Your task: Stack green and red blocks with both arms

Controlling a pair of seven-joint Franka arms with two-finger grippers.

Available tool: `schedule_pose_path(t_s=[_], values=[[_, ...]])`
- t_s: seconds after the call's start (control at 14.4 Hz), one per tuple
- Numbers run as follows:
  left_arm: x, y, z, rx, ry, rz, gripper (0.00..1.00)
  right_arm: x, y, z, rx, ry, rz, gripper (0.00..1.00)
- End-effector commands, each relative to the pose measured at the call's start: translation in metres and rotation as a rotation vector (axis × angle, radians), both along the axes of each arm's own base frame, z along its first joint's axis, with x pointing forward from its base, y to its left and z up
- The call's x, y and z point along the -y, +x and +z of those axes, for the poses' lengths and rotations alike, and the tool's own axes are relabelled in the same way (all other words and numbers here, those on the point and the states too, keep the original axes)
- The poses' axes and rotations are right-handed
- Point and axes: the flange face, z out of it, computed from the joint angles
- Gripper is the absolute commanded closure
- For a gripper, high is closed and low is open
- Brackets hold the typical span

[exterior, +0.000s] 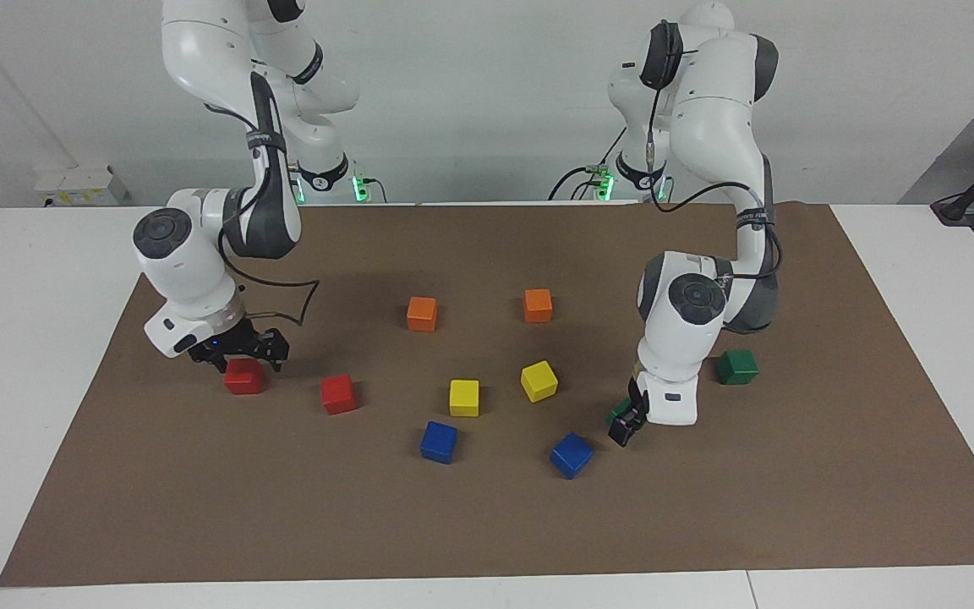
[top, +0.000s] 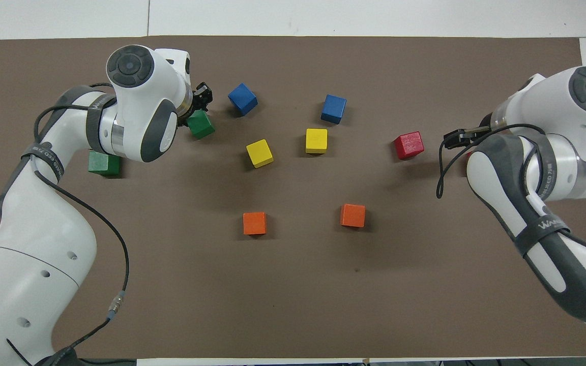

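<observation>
At the left arm's end of the bench (exterior: 64, 279), the left gripper (exterior: 625, 425) stands low with its fingers closing on a green block (top: 201, 124), which must travel toward the robots to the second green block (exterior: 737, 366) lying close beside that arm's wrist. At the right arm's end, the right gripper (exterior: 238, 348) hovers just above a red block (exterior: 243, 376), fingers spread wide and holding nothing; the other red block (exterior: 338, 394) sits nearby, toward the middle.

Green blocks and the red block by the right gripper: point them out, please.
green block under the left wrist (top: 201, 124), overhead view, top face.
second green block (exterior: 737, 366), facing view, front face.
red block (exterior: 243, 377), facing view, front face.
</observation>
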Motion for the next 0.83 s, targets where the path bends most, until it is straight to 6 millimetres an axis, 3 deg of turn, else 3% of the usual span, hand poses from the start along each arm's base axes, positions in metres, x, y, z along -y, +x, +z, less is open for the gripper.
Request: schedule_pose_path(t_s=[0.0,0.07,0.14,0.28,0.42,0.62,0.76], values=[[-0.003,-0.003,0.002,-0.040,0.048,-0.003,1.00,-0.042,0.002,-0.007,-0.006,-0.014,0.002,0.00],[-0.013,-0.003,0.011,-0.070,0.068,-0.039,1.00,-0.052,0.003,-0.008,0.006,-0.012,0.006,0.00],[-0.040,-0.003,0.040,-0.073,0.066,-0.124,1.00,-0.059,0.005,-0.012,0.020,-0.009,0.009,0.00],[-0.097,-0.024,0.070,-0.130,0.091,-0.312,1.00,-0.064,0.009,-0.026,0.035,-0.005,0.004,0.00],[-0.151,-0.037,0.088,-0.160,0.091,-0.398,1.00,-0.074,0.012,-0.040,0.047,0.001,0.009,0.00],[-0.187,-0.044,0.086,-0.196,0.091,-0.529,1.00,-0.080,0.017,-0.057,0.069,0.004,0.011,0.00],[-0.196,-0.047,0.082,-0.198,0.088,-0.577,1.00,-0.093,0.015,-0.059,0.074,0.007,0.010,0.00]])
